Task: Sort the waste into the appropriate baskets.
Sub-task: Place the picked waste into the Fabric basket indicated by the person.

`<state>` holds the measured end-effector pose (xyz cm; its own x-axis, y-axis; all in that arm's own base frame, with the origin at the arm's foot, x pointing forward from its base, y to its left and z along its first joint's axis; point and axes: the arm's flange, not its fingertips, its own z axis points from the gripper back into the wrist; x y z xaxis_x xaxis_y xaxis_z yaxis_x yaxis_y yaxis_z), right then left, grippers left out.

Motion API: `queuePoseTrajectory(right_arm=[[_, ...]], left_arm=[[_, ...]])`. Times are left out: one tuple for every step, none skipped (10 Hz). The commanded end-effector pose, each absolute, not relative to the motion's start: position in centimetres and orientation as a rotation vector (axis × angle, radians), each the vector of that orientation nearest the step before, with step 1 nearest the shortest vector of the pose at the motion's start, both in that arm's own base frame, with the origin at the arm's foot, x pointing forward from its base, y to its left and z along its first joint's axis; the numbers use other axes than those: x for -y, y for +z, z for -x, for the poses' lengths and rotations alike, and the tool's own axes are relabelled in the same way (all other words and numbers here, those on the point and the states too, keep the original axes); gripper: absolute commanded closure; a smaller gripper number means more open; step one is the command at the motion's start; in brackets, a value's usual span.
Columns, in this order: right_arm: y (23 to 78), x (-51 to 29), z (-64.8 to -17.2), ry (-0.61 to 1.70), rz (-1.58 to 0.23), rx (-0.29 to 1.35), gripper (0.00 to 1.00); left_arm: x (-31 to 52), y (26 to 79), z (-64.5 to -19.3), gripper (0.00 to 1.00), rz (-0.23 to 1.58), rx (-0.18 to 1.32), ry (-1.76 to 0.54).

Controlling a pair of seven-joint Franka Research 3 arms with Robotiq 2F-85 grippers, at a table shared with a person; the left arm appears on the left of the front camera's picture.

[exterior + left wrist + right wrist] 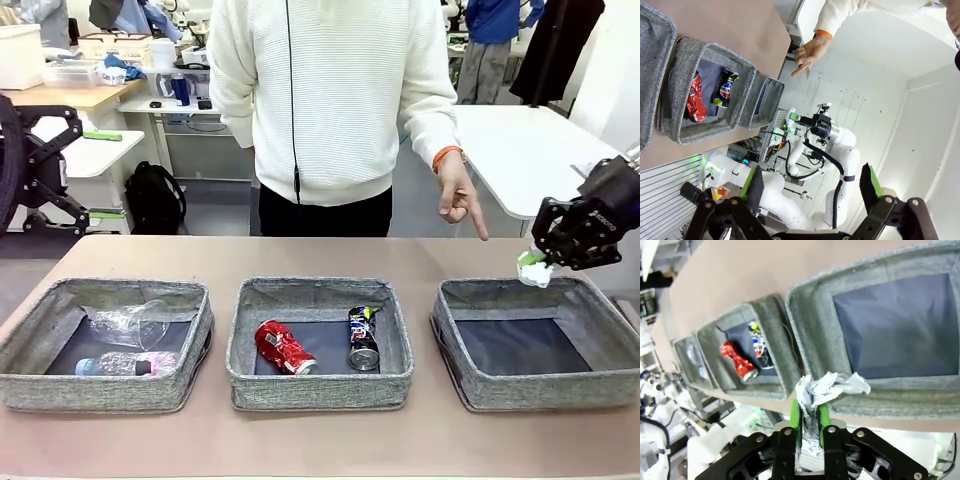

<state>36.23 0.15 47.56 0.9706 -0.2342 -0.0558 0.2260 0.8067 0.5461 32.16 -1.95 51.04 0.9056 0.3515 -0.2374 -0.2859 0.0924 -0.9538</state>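
Front view puts the right tool (537, 264) over the far rim of the empty right basket (455, 378), the paper wad (535, 270) pinched between nearly closed pads, placed for a drop. Right wrist view shows that pinch close up (810, 415). Left wrist view shows the left tool (812, 187) gaping, empty, and both cans (724, 90) binned.

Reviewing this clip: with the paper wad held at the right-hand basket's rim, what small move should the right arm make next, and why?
Probably open right here and let the wad drop. The right gripper pinches the crumpled paper wad right at the far rim of the right basket, whose dark bottom holds nothing. Released here, the wad should land inside.
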Motion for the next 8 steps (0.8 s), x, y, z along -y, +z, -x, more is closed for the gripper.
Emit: queuePoseTrajectory(right_arm=[[47.2, -0.2, -36.2, -0.219, -0.599, 0.058, 0.00], [47.3, -0.2, -36.2, -0.220, -0.599, 0.059, 0.00], [47.3, -0.3, -36.2, -0.219, -0.603, 0.062, 0.00], [47.3, -0.3, -36.2, -0.221, -0.604, 0.064, 0.11], [47.3, -0.3, -36.3, -0.224, -0.603, 0.060, 0.01], [47.4, -0.4, -36.3, -0.227, -0.597, 0.060, 0.00], [47.2, -0.7, -36.5, -0.346, -0.390, 0.020, 0.00], [47.1, -1.5, -36.8, -0.406, -0.139, -0.011, 0.00]], left_arm=[[2.0, 51.3, -32.2, 0.00, 1.410, 0.058, 0.480], [2.0, 51.3, -32.2, 0.00, 1.410, 0.058, 0.480], [2.0, 51.3, -32.2, 0.00, 1.410, 0.058, 0.480], [2.0, 51.3, -32.2, 0.00, 1.410, 0.058, 0.480], [2.0, 51.3, -32.2, 0.00, 1.410, 0.058, 0.480], [2.0, 51.3, -32.2, 0.00, 1.410, 0.058, 0.480], [2.0, 51.3, -32.2, 0.00, 1.410, 0.058, 0.480], [2.0, 51.3, -32.2, 0.00, 1.410, 0.058, 0.480]])
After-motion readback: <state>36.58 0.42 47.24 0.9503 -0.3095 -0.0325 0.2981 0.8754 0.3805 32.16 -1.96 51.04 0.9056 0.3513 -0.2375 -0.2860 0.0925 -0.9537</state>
